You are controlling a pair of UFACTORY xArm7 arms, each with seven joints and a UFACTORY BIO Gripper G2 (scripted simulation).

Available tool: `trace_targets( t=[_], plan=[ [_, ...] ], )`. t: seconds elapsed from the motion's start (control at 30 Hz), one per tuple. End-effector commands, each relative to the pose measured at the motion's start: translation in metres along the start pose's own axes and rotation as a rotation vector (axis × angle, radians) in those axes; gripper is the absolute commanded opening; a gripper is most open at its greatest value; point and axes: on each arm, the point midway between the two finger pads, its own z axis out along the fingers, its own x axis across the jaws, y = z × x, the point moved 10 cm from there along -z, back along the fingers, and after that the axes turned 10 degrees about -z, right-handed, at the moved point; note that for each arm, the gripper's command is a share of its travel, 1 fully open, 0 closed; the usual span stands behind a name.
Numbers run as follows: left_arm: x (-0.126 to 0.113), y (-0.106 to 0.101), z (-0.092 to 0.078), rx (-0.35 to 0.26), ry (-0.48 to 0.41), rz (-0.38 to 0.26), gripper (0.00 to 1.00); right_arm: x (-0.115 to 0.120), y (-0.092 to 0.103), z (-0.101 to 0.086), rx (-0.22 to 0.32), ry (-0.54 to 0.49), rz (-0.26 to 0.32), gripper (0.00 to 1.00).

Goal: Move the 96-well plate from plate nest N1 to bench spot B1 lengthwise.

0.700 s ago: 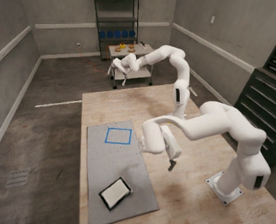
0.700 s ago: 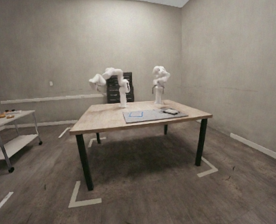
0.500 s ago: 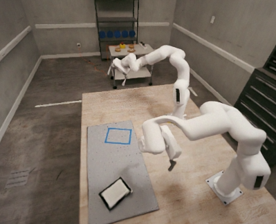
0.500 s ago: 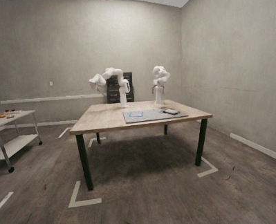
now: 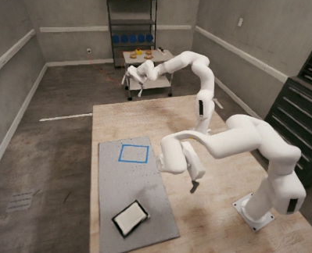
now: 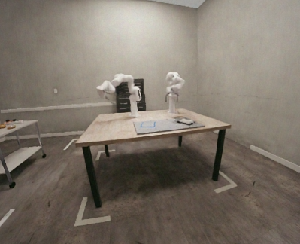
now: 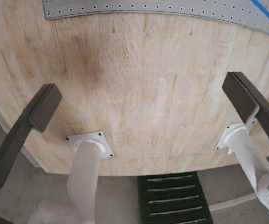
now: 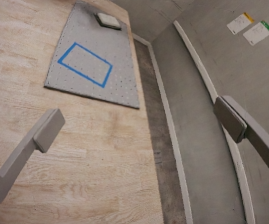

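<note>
The 96-well plate (image 5: pixel 131 217) (image 6: pixel 185 121) (image 8: pixel 109 20) is pale and sits in the dark-edged nest (image 5: pixel 117 228) on the grey board's near end in the top view, turned at an angle to the board. The blue taped outline (image 5: pixel 133 162) (image 8: pixel 93 54) lies at the board's other end, with nothing inside it. My left gripper (image 7: pixel 143 89) (image 6: pixel 171 98) is open and empty, high over the wood beside the board, on the arms' side. My right gripper (image 8: pixel 140 115) (image 5: pixel 131 88) is open and empty, raised near the table's far end in the top view, away from the outline.
The grey perforated board (image 5: pixel 116 186) (image 6: pixel 164 129) (image 7: pixel 119 7) lies along the wooden table's (image 5: pixel 116 119) edge opposite the arm bases. The left arm's base (image 5: pixel 253 213) stands on the plate's side. A cart (image 6: pixel 15 128) with small items stands beyond the table's end.
</note>
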Motion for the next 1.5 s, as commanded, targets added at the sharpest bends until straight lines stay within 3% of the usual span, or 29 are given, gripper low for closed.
trace_targets(
  t=[0.0, 0.47, 0.97, 1.47],
  plan=[
    [0.000, 0.000, -0.001, -0.003, -0.002, 0.000, 1.00, -0.002, 0.001, -0.001, 0.003, 0.002, -0.005, 1.00],
    [0.000, 0.000, -0.001, -0.003, -0.002, 0.000, 1.00, -0.009, 0.010, -0.009, 0.023, 0.050, -0.029, 1.00],
    [0.000, 0.000, -0.001, -0.003, -0.002, 0.000, 1.00, -0.031, 0.043, -0.034, 0.094, 0.214, -0.101, 1.00],
    [0.000, 0.000, -0.001, -0.003, -0.002, 0.000, 1.00, -0.063, 0.110, -0.077, 0.235, 0.520, -0.207, 1.00]
  ],
)
